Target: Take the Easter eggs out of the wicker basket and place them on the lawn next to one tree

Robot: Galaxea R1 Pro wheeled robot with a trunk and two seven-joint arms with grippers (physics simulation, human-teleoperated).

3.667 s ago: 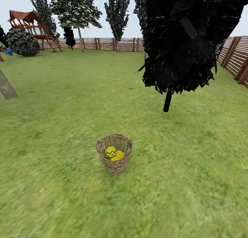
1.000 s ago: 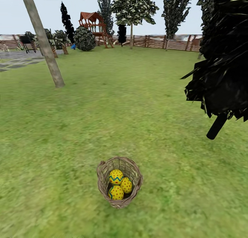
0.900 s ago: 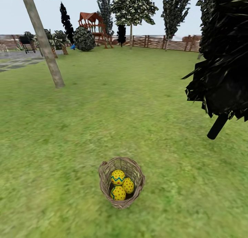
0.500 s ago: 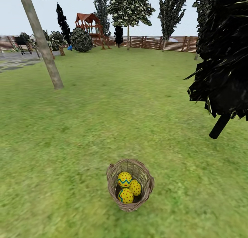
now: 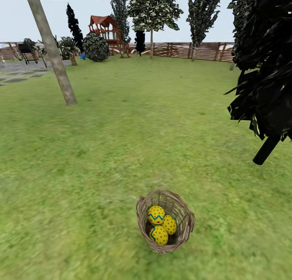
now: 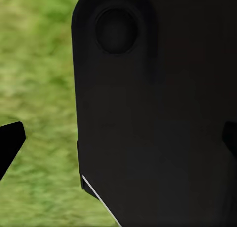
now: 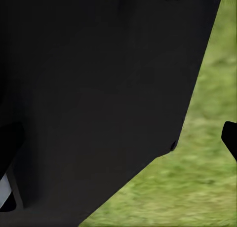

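The wicker basket stands on the lawn low in the head view, right of centre. Three Easter eggs lie inside it, yellow with red dots: one with a blue-green zigzag, one beside it, and one nearest me. A tree with a pale leaning trunk rises at the far left. In the left wrist view my left gripper is open, its fingertips wide apart over grass and a black robot part. My right gripper is likewise open, with nothing held.
A dark conifer overhangs the right side, its black trunk ending above the grass. Far back are a red playset, a round bush, palms, a slat fence and a grey stone path.
The whole head view has shifted: the camera came closer and turned, so the basket sits lower and further right in the picture. The eggs and basket themselves have not moved.
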